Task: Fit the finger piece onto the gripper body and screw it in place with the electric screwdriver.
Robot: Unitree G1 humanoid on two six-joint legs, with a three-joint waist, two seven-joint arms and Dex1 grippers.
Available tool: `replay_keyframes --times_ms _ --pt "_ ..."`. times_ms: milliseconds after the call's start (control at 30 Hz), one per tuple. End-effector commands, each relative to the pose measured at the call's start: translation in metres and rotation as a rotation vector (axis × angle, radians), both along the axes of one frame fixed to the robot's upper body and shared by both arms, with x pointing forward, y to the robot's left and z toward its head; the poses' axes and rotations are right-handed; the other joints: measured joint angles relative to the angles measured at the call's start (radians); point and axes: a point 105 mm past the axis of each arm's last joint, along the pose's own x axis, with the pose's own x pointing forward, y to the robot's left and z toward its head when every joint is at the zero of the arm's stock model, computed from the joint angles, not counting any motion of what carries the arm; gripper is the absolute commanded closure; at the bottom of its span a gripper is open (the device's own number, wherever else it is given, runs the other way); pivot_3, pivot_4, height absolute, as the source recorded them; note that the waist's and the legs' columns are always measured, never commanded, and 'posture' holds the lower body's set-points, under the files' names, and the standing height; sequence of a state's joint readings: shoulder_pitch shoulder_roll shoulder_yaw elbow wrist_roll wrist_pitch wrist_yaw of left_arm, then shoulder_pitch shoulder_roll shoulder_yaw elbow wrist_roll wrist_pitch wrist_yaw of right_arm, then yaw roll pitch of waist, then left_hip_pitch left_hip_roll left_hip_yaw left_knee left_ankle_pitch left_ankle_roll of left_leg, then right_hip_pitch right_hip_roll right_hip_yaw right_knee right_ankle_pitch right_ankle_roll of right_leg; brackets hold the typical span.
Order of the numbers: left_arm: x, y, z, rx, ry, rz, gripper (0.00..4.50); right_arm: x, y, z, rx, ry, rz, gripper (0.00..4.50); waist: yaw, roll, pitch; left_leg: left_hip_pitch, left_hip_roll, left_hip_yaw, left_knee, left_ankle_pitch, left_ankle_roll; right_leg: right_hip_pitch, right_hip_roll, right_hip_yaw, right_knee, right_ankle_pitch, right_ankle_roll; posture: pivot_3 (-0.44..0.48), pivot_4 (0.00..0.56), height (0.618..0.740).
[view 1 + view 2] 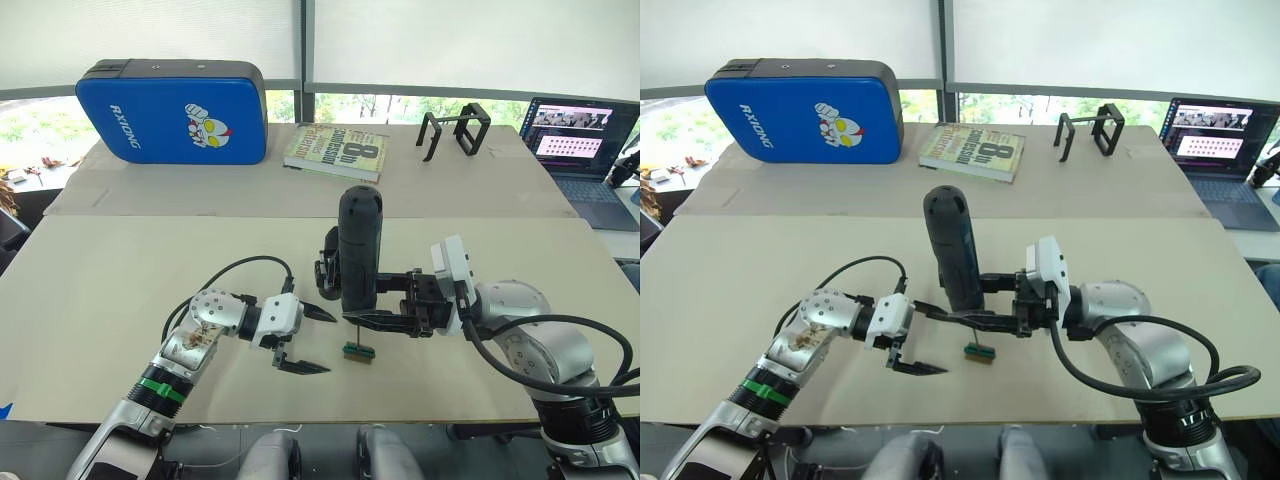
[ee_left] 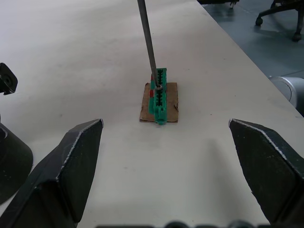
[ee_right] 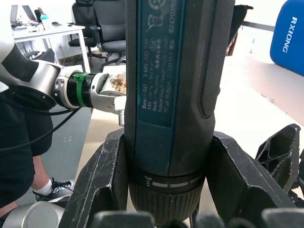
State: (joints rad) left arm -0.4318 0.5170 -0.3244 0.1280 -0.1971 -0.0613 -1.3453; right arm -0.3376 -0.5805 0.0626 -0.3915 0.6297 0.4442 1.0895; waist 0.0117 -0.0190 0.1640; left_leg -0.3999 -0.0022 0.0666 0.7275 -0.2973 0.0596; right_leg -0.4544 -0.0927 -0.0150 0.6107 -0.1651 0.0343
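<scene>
In the left eye view, the electric screwdriver (image 1: 359, 250) stands upright at centre frame and hides most of the gripper body (image 1: 328, 268) behind it; we see only a dark sliver at its left edge. Whether a finger piece is there, we cannot tell. The right gripper (image 1: 372, 305) reaches in from the lower right, forearm bent and wrist level, its fingers clamped on the screwdriver's lower barrel. The thin bit drops to a small green part (image 1: 356, 350) on the tabletop (image 1: 120, 300). The left gripper (image 1: 315, 340) comes from the lower left, fingers spread wide, pointing toward that part without touching it.

The right eye view gives the same arrangement; in the top part of the frame lie a blue case (image 1: 805, 110), a book (image 1: 973, 150), a black wire-frame stand (image 1: 1090, 132), and a laptop (image 1: 1220, 150) cut off at the right edge.

The left wrist view has both fingertips (image 2: 76, 156) far apart at the bottom corners, the green part on a brown card square at centre, the bit tip on it, its shaft cut off at the top.

In the right wrist view, the screwdriver's barrel blocks the centre of the frame, gripped on both sides.
</scene>
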Motion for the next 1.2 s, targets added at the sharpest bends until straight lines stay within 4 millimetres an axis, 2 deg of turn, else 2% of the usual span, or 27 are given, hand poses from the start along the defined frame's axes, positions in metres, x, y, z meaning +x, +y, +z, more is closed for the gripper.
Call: replay_keyframes --times_ms 33,967,1200 --pt "0.000 -0.003 0.011 -0.026 -0.036 -0.014 0.00 -0.006 0.001 0.011 0.021 -0.055 0.024 2.59 0.000 0.000 0.000 0.000 0.000 0.000 0.000 0.000 0.000 0.000 0.000 0.000 0.000 0.000 0.000 0.000 0.150 0.740" --pt "-0.001 -0.002 0.011 -0.026 -0.036 -0.010 0.00 -0.005 0.002 0.006 0.005 -0.045 0.014 2.59 0.000 0.000 0.000 0.000 0.000 0.000 0.000 0.000 0.000 0.000 0.000 0.000 0.000 0.000 0.000 0.000 0.150 0.740" --pt "-0.001 0.002 0.013 -0.052 -0.002 0.036 0.00 -0.012 0.002 0.017 0.018 -0.069 0.030 2.59 0.000 0.000 0.000 0.000 0.000 0.000 0.000 0.000 0.000 0.000 0.000 0.000 0.000 0.000 0.000 0.000 0.150 0.740"
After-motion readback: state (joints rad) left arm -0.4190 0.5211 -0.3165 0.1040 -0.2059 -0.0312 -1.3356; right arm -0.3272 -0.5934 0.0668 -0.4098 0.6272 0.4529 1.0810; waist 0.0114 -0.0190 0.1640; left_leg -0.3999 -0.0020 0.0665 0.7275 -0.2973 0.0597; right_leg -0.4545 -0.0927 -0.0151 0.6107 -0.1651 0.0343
